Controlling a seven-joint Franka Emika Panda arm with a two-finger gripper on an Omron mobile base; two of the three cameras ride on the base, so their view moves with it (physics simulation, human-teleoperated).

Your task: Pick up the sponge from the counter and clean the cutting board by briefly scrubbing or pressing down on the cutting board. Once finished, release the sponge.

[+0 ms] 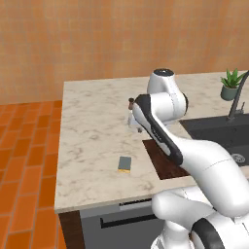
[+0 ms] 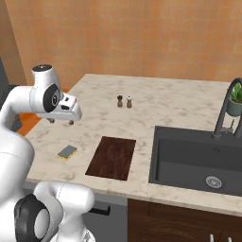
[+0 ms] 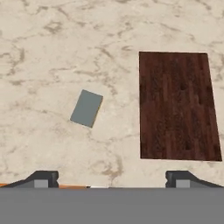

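The sponge (image 1: 124, 164) (image 2: 67, 152) (image 3: 86, 108) lies flat on the counter (image 1: 92, 121) (image 2: 165, 101), grey-blue side up, near the front edge. Just to its right rests the dark wood cutting board (image 2: 112, 158) (image 3: 177, 105); in the left base view the cutting board (image 1: 164, 164) is partly hidden by my arm. My gripper (image 2: 61, 122) (image 3: 111, 179) hangs well above the counter, pointing down, behind and over the sponge. It is open, the fingertips (image 3: 41, 178) wide apart with nothing between them.
Two small shakers (image 2: 124, 101) (image 1: 130, 103) stand behind the board. A black sink (image 2: 198, 160) with a dark faucet (image 2: 223, 116) lies right of the board, and a potted plant (image 1: 231, 85) stands at the back right. The counter's left edge drops to an orange tiled floor (image 1: 24, 165).
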